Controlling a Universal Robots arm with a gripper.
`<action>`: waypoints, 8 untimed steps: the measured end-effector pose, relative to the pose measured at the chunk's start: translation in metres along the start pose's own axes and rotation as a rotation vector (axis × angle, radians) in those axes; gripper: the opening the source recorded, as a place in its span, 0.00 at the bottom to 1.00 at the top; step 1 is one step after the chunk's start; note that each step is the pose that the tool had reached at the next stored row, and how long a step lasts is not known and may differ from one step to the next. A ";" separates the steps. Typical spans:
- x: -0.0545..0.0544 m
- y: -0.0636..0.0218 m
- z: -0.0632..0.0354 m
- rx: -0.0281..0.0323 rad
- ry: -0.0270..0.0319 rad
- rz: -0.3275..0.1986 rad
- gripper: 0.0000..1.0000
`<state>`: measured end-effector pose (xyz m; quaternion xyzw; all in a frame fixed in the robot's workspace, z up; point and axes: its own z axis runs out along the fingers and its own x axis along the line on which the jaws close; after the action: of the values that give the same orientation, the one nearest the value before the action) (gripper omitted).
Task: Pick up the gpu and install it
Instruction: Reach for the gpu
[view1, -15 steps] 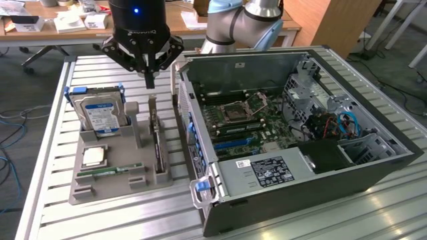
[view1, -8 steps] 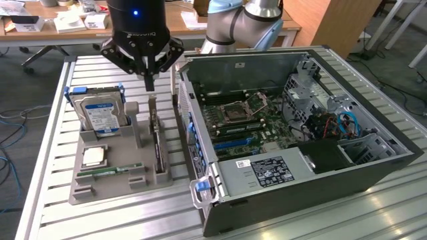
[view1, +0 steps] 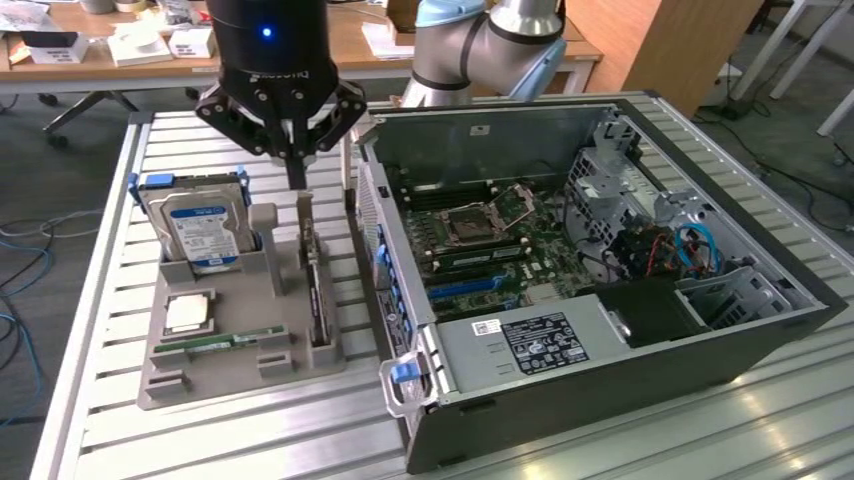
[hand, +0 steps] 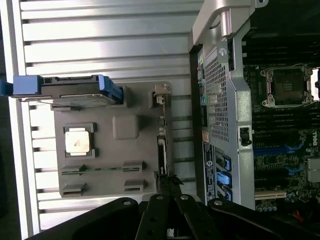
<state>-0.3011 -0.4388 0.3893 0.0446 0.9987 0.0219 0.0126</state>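
The gpu (view1: 315, 290) is a thin black card standing on edge in a slot of the grey holder tray (view1: 240, 372), beside the open computer case (view1: 601, 290). My gripper (view1: 294, 178) hangs straight down over the card's far end, its fingers shut together just above the top edge. I cannot tell whether they touch it. From the wrist view the gpu (hand: 162, 150) appears edge-on as a dark strip in the tray (hand: 125, 127), and the gripper (hand: 169, 183) meets at a point over one end of that strip. Nothing is held between the fingers.
The tray also carries a silver hard drive (view1: 200, 228) in a blue caddy, a square processor (view1: 187, 313) and a green memory stick (view1: 214, 343). The case lies open with its motherboard (view1: 487, 230) exposed; the case wall (hand: 235, 100) stands close beside the gpu slot. All rests on a slatted metal table (view1: 200, 440).
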 end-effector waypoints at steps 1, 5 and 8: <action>0.000 -0.0013 0.0000 -0.0001 0.0000 0.000 0.11; 0.002 -0.0060 -0.0003 0.0000 0.0000 0.000 0.11; 0.002 -0.0091 -0.0004 0.0000 0.0000 0.000 0.11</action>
<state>-0.3043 -0.4477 0.3893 0.0445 0.9987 0.0219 0.0126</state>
